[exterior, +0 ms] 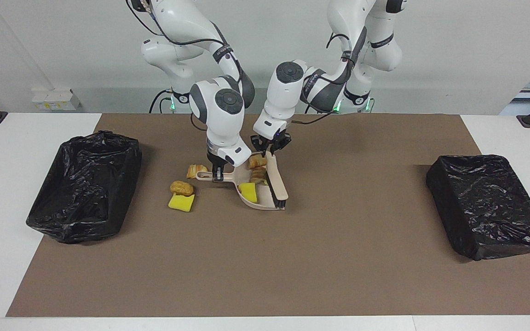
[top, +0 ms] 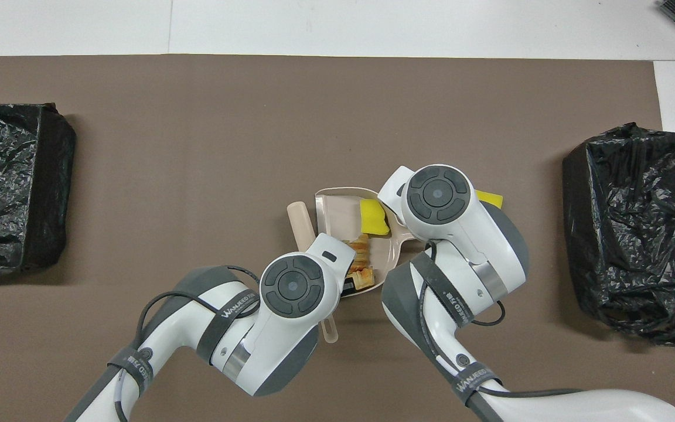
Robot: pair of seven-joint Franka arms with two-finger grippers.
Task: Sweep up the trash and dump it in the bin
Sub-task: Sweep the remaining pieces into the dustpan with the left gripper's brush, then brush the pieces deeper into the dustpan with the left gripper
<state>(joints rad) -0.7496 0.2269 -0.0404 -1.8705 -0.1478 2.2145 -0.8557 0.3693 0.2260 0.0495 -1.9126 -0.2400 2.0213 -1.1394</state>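
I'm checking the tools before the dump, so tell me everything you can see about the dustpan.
The dustpan is beige, looks like plastic, with a shallow flat tray, raised rim and a slim handle ending in a hanging loop. It is held up above the brown mat mid-table. The right hand is shut on its handle. In the tray lie a yellow sponge chunk and pastry pieces. The brush, held by the left hand, lies along its open edge.
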